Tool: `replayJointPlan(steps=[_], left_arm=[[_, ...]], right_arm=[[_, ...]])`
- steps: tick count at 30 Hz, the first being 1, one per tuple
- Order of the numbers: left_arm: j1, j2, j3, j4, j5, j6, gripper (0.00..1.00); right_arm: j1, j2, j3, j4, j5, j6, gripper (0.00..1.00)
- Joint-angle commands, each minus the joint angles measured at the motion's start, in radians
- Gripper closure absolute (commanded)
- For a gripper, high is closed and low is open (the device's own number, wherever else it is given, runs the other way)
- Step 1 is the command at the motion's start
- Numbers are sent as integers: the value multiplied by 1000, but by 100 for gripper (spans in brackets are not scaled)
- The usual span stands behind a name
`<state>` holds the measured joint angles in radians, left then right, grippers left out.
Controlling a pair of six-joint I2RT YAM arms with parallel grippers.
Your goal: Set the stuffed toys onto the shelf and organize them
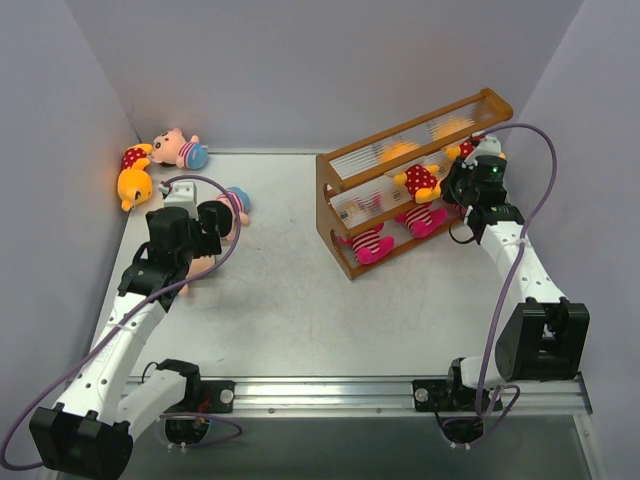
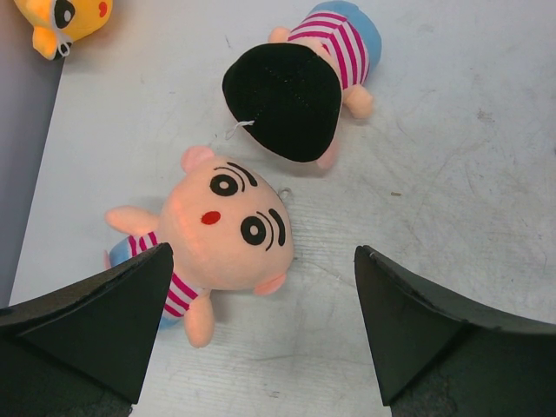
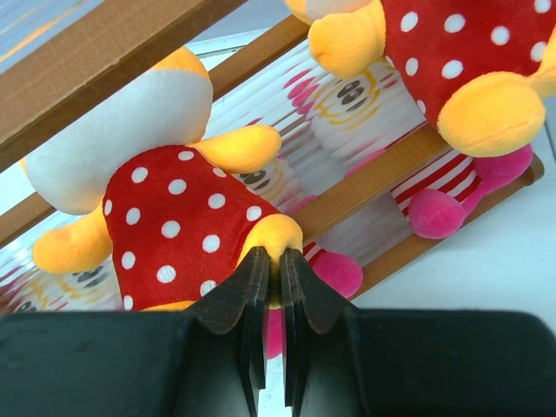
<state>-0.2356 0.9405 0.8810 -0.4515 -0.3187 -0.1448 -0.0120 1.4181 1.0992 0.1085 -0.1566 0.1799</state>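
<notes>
Left gripper [image 2: 262,261] was wide open, hanging over a face-up boy doll [image 2: 226,221] that lay on the surface [image 2: 452,174]. The doll's head sat between the two fingers, nearer the left one, with no contact visible. Just beyond it lay a second boy doll [image 2: 300,82], face down with its black hair uppermost, and the two heads nearly touched. In the far left corner of the surface were a yellow bear [image 1: 132,175] and a third boy doll [image 1: 180,150], side by side.

Right gripper [image 3: 271,261] was closed, fingers pressed together, at the right end of the shelf [image 1: 340,215]. Its tips were against the yellow foot of a polka-dot bear [image 3: 174,217] lying on a middle tier. Could not tell whether any plush was pinched. A second polka-dot bear [image 3: 452,61] lay on the same rods nearby. Three magenta-limbed striped dolls [image 1: 368,243] occupied the lowest tier, and more yellow plush showed on the top tier.
</notes>
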Motion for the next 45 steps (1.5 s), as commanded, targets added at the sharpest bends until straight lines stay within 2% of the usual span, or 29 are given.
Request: replayJointPlan(steps=[1, 11, 17, 20, 34, 45], left_arm=[[-5, -17, 3, 51, -13, 8, 6], [-5, -17, 3, 51, -11, 10, 6], [-7, -17, 3, 51, -10, 10, 6], [-7, -17, 3, 51, -10, 8, 6], [-7, -22, 3, 51, -10, 10, 6], [-7, -17, 3, 50, -6, -1, 6]], right_arm=[[6, -51, 21, 34, 57, -36, 94], [33, -57, 11, 51, 57, -45, 90], [35, -62, -2, 51, 55, -37, 82], [35, -68, -5, 51, 60, -34, 72], [35, -100, 10, 37, 68, -25, 45], [37, -177, 94, -59, 78, -2, 5]])
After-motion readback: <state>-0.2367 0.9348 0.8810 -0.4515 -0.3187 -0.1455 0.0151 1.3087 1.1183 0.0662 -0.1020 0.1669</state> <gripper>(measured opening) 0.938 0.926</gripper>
